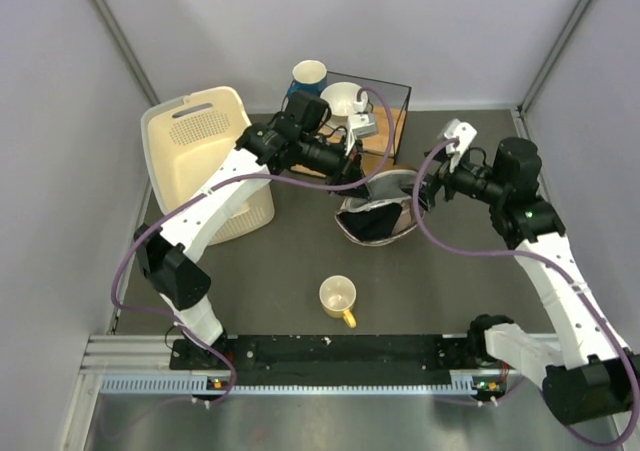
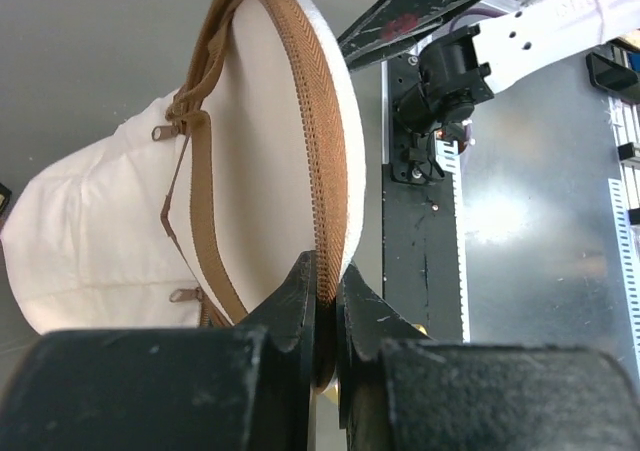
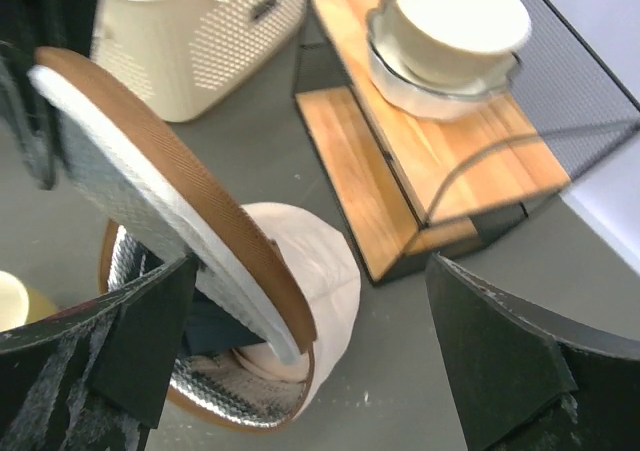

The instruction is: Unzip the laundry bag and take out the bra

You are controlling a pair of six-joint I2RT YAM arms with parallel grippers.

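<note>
The cream laundry bag (image 1: 385, 233) lies on its side mid-table with its mouth open and silvery lining showing. My left gripper (image 1: 372, 171) is shut on the brown zip rim of the round lid (image 2: 270, 141) and holds the lid raised, clear of the bag's body (image 2: 90, 231). The grip (image 2: 330, 281) shows in the left wrist view. The bra (image 3: 225, 323) lies inside the bag, dark fabric with a pinkish-beige part, partly hidden by the lid (image 3: 170, 181). It shows black from above (image 1: 372, 221). My right gripper (image 1: 438, 171) is open and empty beside the bag's right; it also shows in the right wrist view (image 3: 310, 281).
A cream perforated basket (image 1: 205, 161) stands at the left. A black wire shelf with wooden boards (image 1: 390, 121) holds a white bowl and cup (image 3: 455, 21) behind the bag. A blue mug (image 1: 308, 74) stands at the back. A yellow mug (image 1: 338, 298) stands near the front.
</note>
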